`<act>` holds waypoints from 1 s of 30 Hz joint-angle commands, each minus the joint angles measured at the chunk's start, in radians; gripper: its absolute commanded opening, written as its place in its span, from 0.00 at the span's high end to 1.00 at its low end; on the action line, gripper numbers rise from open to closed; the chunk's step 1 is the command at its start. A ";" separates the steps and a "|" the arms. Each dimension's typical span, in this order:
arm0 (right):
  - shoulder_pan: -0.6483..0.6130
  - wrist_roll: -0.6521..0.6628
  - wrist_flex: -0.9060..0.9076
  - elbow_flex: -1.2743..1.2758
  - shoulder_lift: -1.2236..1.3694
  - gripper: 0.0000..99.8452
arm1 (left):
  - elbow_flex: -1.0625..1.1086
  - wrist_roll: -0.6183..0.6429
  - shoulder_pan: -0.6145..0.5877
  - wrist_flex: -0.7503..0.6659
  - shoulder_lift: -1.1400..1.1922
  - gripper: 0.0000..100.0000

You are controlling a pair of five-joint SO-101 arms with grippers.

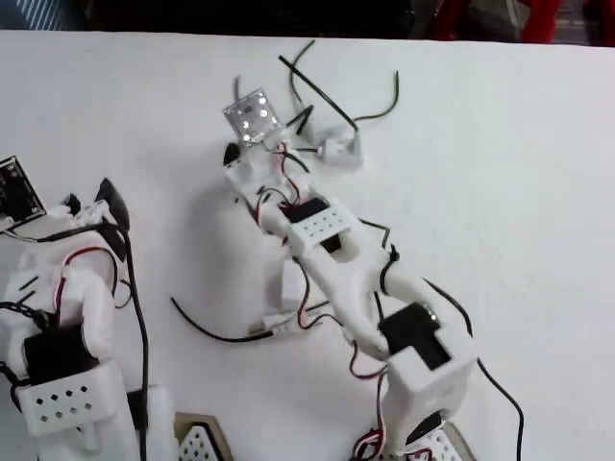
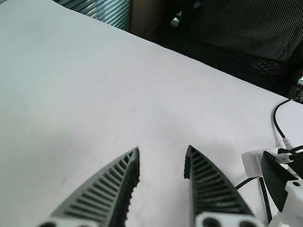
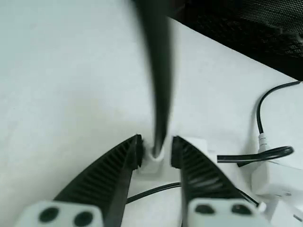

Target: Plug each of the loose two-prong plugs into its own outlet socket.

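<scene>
One white plug (image 3: 154, 161) sits pinched between the ribbed black fingers of the right gripper (image 3: 156, 139), its black cord (image 3: 158, 71) rising from it, just beside the perforated socket block (image 1: 252, 117) on the smooth white desk (image 1: 500, 192); whether it is seated cannot be told. A second plug (image 1: 281, 325) lies loose beside that arm, so work likely remains. The left gripper (image 2: 163, 149) hovers, fingers parted, empty.

High camera looks down; wrist cameras skim the shared table (image 1: 519, 144) closely.
</scene>
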 commanded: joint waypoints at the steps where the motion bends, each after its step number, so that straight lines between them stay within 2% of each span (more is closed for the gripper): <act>1: 0.030 0.003 -0.041 -0.003 -0.001 0.67 | -0.006 0.006 -0.001 -0.018 -0.018 0.83; 5: 0.025 0.003 0.113 -0.002 -0.104 0.71 | -0.006 0.006 -0.001 -0.018 -0.018 0.83; 13: 0.033 0.002 0.654 -0.002 -0.486 0.83 | -0.006 0.005 -0.001 -0.018 -0.018 0.83; 16: 0.033 0.002 0.769 -0.002 -0.547 0.87 | -0.006 0.005 -0.001 -0.018 -0.018 0.83; 24: 0.036 0.005 0.839 -0.002 -0.447 0.98 | -0.006 0.005 -0.001 -0.018 -0.016 0.83; 30: 0.036 0.009 0.668 -0.009 -0.248 0.98 | -0.006 0.003 -0.001 -0.021 -0.016 0.83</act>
